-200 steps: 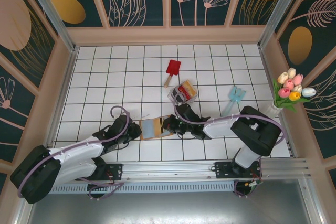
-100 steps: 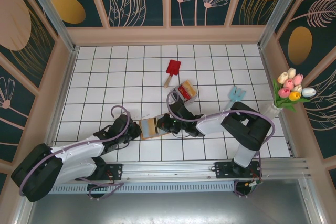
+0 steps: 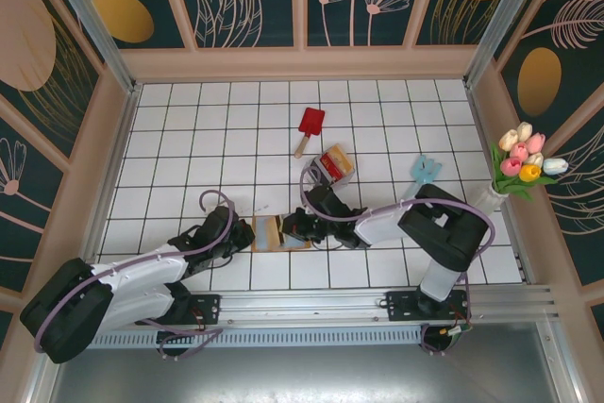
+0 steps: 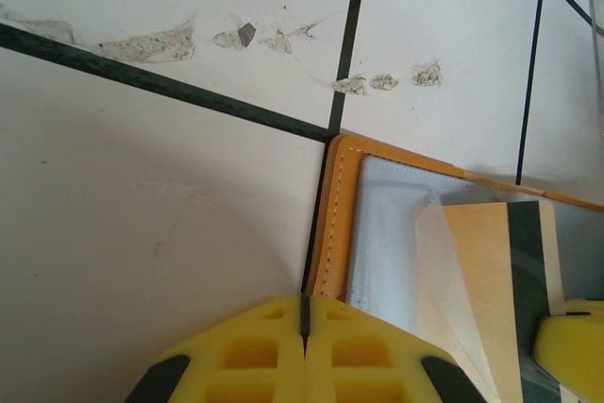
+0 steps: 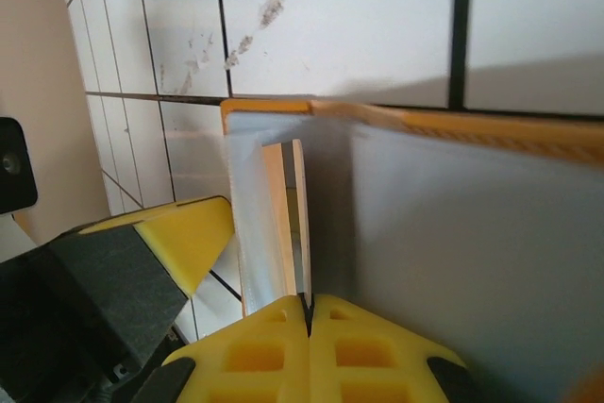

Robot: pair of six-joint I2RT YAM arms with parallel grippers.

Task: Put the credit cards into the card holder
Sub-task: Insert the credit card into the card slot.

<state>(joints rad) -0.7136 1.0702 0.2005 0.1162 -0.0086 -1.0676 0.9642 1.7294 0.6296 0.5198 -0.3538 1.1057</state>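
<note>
Now my right hand (image 5: 309,307) grips the tan credit card (image 4: 491,280), pointing frame-left into the card holder (image 4: 337,224); left hand (image 4: 304,323) closed on the holder's edge.

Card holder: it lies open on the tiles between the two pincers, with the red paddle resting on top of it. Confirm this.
One thing is wrong: the red paddle is not on the card holder. The top external view shows it lying apart on the tiles, farther from the arms. The rest holds: the holder lies open between the left pincer and the right pincer.
</note>
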